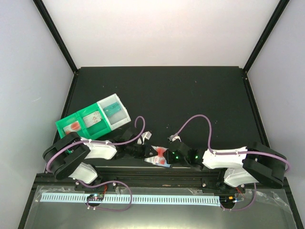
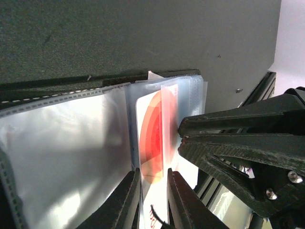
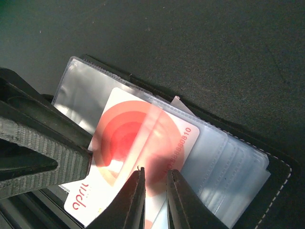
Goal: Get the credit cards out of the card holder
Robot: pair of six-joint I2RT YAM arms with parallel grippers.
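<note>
- From the overhead camera I see both arms folded in toward the middle of the near edge of the table point(image 1: 190, 95). The left gripper point(image 1: 145, 151) and right gripper point(image 1: 174, 155) meet tip to tip over the card holder point(image 1: 153, 161), where a red credit card point(image 1: 163, 153) shows. The green-and-clear tray point(image 1: 93, 119) sits well apart, behind the left arm.
- On the left wrist camera, the card holder point(image 2: 71, 143) lies open with its clear sleeves fanned out. My left gripper point(image 2: 152, 179) has its fingers point(image 2: 131, 200) pressed against either side of the credit card point(image 2: 152, 129), clenched on its near end. The right gripper point(image 2: 183, 136) comes in from the right, with its tips pinched together on the edge of a clear sleeve.
- On the right wrist camera, my right gripper point(image 3: 155, 176) clamps that sleeve of the card holder point(image 3: 228, 157). The credit card point(image 3: 128, 133) sticks partway out of the sleeve. The left gripper point(image 3: 88, 160) bites its left edge.
</note>
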